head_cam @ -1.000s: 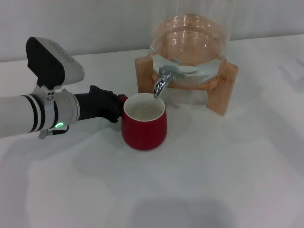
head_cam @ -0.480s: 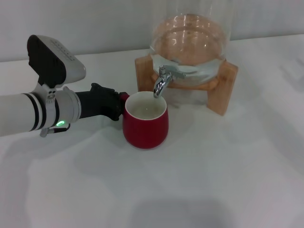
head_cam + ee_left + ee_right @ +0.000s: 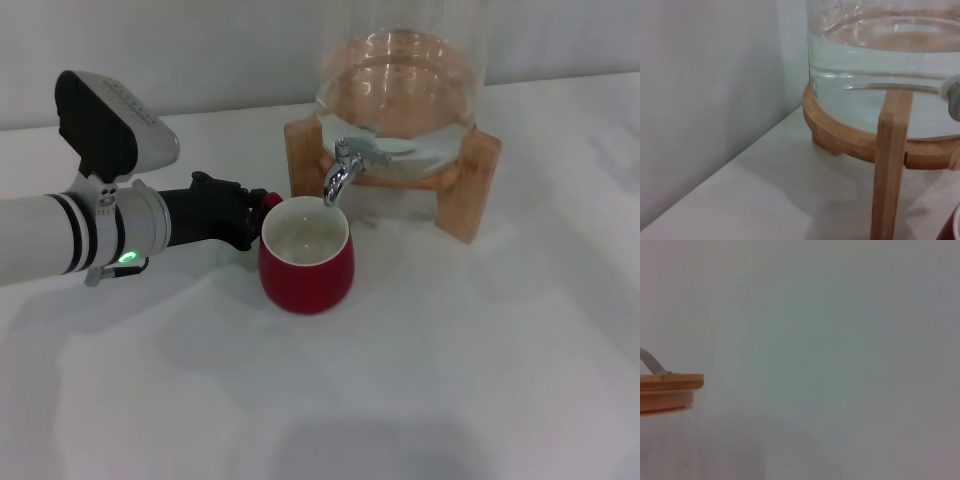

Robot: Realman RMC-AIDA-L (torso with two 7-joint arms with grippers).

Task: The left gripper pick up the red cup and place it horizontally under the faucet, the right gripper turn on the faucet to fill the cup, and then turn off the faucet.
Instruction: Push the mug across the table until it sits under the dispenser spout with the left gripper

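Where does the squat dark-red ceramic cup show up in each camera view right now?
Head view: the dark-red ceramic cup stands centre, its mouth under the small chrome faucet.
Left wrist view: only a red sliver at the lower right corner.
Right wrist view: not visible.
Shared landmark: the wooden stand, in head and left wrist views.

No text, label, brand, number or sign can be read in any view; neither the cup (image 3: 305,263), the glass jar (image 3: 400,95) nor its wooden stand (image 3: 468,190) bears any.
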